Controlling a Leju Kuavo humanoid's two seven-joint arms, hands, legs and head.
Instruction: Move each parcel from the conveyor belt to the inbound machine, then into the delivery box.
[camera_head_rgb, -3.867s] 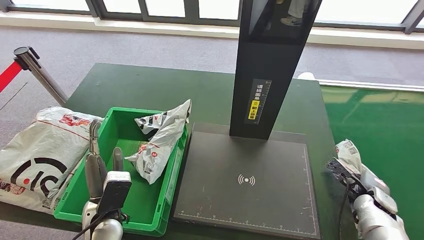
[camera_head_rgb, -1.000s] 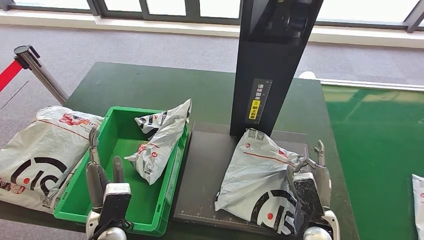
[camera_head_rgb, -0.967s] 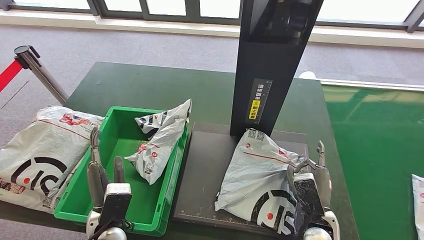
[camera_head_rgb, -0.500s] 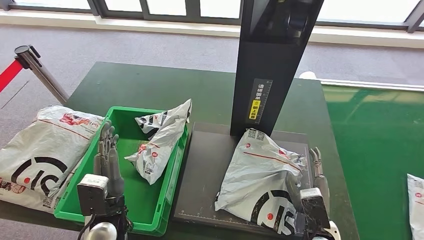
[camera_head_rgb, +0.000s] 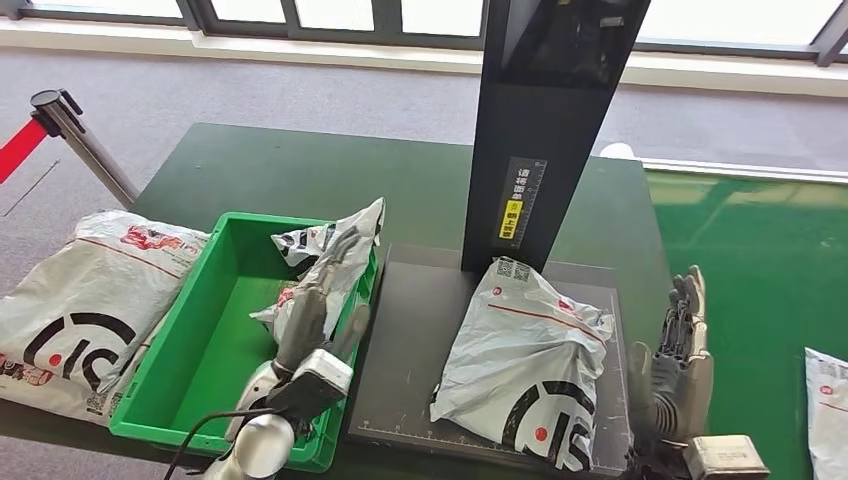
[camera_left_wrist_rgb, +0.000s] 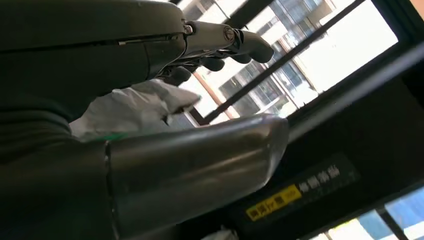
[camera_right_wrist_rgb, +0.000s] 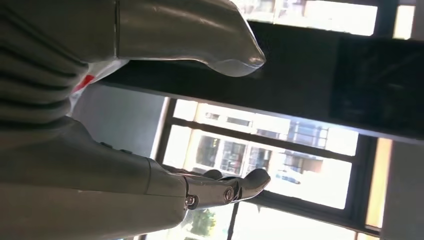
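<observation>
At lower right your right hand (camera_head_rgb: 678, 365) stands empty, fingers straight, just beside the parcel (camera_head_rgb: 522, 360) lying on the inbound machine (camera_head_rgb: 420, 330) at lower centre; left of it, your left hand (camera_head_rgb: 312, 322), fingers spread and empty, hovers over the green delivery box (camera_head_rgb: 205, 340) beside another parcel (camera_head_rgb: 335, 245).

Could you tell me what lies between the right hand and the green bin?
In the head view, the grey parcel on the inbound machine's black plate lies between the right hand and green bin.
</observation>
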